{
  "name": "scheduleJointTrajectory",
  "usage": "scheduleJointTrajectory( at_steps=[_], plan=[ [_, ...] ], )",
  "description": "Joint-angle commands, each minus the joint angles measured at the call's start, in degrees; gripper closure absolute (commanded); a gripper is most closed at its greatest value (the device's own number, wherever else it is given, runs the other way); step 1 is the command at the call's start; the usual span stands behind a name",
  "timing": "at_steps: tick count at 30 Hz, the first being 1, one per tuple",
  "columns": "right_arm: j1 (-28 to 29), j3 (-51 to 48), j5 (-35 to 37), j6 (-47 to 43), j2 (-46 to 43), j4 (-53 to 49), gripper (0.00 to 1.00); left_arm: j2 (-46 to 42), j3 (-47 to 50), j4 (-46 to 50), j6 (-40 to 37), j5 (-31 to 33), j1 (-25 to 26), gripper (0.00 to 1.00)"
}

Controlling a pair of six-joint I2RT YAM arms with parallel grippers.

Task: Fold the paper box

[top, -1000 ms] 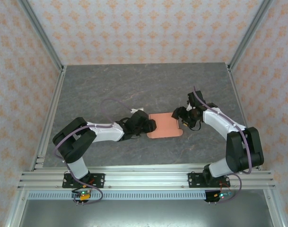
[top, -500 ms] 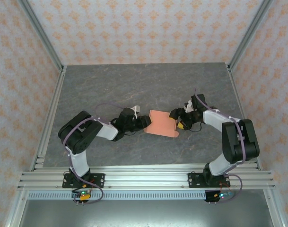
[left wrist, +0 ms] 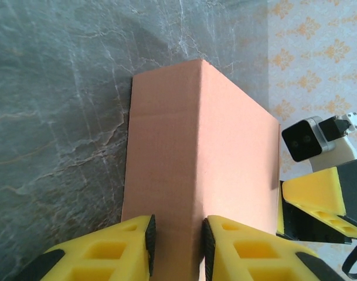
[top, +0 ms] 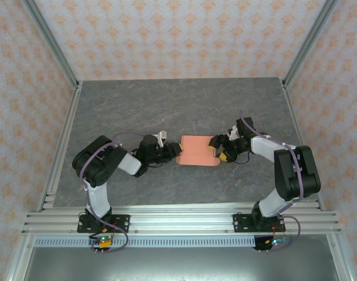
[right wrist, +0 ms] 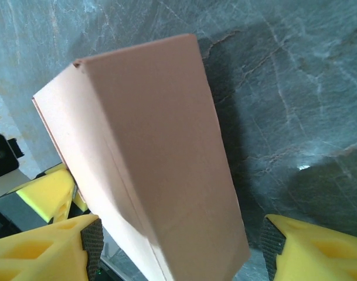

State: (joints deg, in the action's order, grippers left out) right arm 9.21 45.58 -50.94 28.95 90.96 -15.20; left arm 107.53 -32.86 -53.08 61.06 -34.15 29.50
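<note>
**Salmon-orange thin card paper box (top: 196, 151), partly folded, between two arms**

The left gripper (left wrist: 178, 228) is closing on the paper box at its 9 o'clock end, yellow fingers (left wrist: 122, 249) still part open. The right gripper (right wrist: 178, 234) stands wide open astride the 3 o'clock end. The box lies mid-table, its long axis running 9 to 3, on the grey marbled tabletop (top: 166, 105), with orange-patterned walls (top: 178, 35) around it.

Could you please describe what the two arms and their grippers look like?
The left arm and right arm look alike: white shells, black joints and bases, with a purple cable looping along each. The left gripper and right gripper have chunky yellow fingers with moulded pockets and black ribbed pads.
</note>
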Motion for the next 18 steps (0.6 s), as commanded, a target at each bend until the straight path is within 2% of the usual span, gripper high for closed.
scheduleJointTrajectory(
  at_steps=[1,8,14,18],
  plan=[
    [0.1,-1.14,-2.73,2.84,0.04,4.32,0.27,3.19,1.18,2.05,0.75,-0.65,-0.73,0.71],
    [0.37,-5.04,-7.74,13.44,3.33,19.14,0.27,4.29,0.78,1.34,0.82,-1.48,-0.97,0.72],
    [0.28,-4.45,-4.77,10.76,3.48,14.07,0.26,6.09,1.97,-0.4,0.92,-2.23,-2.93,0.73],
    [0.36,-4.71,-4.86,11.06,3.81,14.69,0.25,6.64,2.62,-0.14,0.14,-2.45,-4.28,0.74]
  ],
)
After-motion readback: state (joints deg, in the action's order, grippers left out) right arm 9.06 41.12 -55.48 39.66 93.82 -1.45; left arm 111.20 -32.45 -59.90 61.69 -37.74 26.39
